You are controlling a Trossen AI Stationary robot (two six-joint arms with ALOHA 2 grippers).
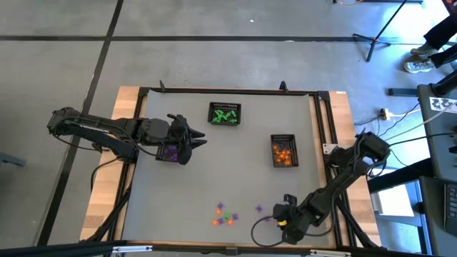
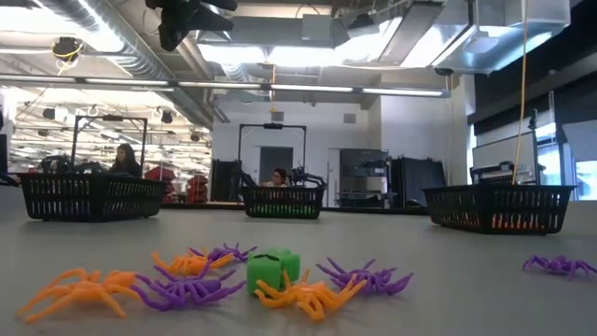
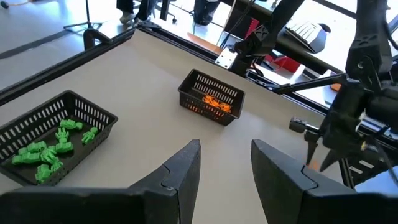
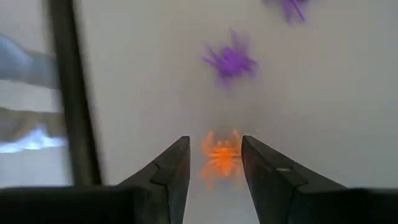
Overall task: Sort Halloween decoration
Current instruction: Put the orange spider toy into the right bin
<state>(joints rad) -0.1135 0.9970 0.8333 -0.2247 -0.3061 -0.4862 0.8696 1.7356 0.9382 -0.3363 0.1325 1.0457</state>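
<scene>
green basket (image 1: 225,114): at 12, held green trinkets (image 1: 224,116)
orange basket (image 1: 283,150): at 3, orange ones
left gripper (image 3: 225,163): fingers parted, nothing held
right gripper (image 4: 215,163): straddled an orange spider (image 4: 221,158), can't tell if gripped

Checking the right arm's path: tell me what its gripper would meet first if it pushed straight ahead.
The right gripper stands open around an orange spider, so it probably meets that first. Beyond lies a purple spider, though depth is unclear.
</scene>
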